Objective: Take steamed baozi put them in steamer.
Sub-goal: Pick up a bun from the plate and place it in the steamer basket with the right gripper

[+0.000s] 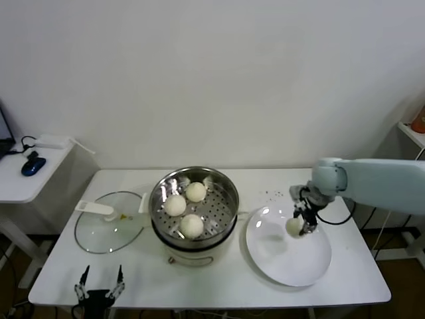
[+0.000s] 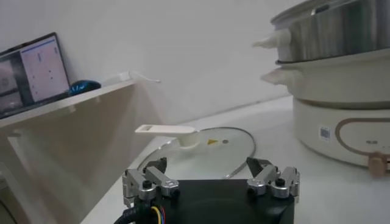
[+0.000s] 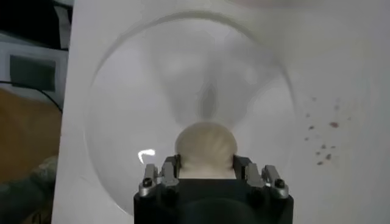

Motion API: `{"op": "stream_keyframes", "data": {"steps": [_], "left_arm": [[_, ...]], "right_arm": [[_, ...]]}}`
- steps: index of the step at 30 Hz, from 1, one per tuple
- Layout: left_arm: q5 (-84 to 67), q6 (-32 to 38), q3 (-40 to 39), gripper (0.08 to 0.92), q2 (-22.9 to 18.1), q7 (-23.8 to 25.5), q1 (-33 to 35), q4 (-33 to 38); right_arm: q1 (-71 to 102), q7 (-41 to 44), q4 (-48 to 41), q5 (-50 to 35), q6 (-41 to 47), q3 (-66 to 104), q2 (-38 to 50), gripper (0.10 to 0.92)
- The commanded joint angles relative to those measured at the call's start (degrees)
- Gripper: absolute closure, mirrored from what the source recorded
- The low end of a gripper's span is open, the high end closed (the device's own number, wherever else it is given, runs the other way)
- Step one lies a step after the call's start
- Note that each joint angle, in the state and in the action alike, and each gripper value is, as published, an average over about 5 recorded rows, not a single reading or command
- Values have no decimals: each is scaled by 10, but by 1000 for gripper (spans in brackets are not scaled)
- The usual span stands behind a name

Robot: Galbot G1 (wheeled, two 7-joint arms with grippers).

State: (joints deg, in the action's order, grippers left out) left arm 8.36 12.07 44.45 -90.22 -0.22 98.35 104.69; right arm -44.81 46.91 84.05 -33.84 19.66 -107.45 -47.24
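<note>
At far left, our left gripper [image 1: 99, 290] sits parked at the table's [image 1: 219, 282] near corner, jaws spread wide with nothing between them. Just beyond it lies the glass lid [image 1: 106, 229], flat on the table beside the steamer [image 1: 193, 209]. Three baozi [image 1: 175, 205] already sit on the perforated tray inside the pot, close together, none stacked.

Right of the steamer, touching or nearly touching its base, is the white plate [image 1: 292, 262]. Over the plate's far side our right gripper [image 3: 207, 173] has the fourth baozi [image 3: 206, 145] between its fingers [image 3: 166, 173], jaws clenched on the bun's two sides; the bun has left the plate.

We judge this bun light, soft and easily dented, with a slightly tacky skin that could cling to the pads. A hold low across its widest part, below the pleats, looks best, with only enough squeeze to carry it. Pressing harder would likely crush the dough or tear the pleated top.
</note>
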Motion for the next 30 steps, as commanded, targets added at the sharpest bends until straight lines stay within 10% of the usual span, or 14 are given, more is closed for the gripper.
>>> {"op": "stream_keyframes", "data": {"steps": [1,30], "left_arm": [[-6,0,-1,177,5,1,5,8],[-7,8,12,177,18,1,12,2]], "right_arm": [[-245,27,100,-165,27,-67,-55,440],[22,-43,-67,-207,112,165,-229,445]]}}
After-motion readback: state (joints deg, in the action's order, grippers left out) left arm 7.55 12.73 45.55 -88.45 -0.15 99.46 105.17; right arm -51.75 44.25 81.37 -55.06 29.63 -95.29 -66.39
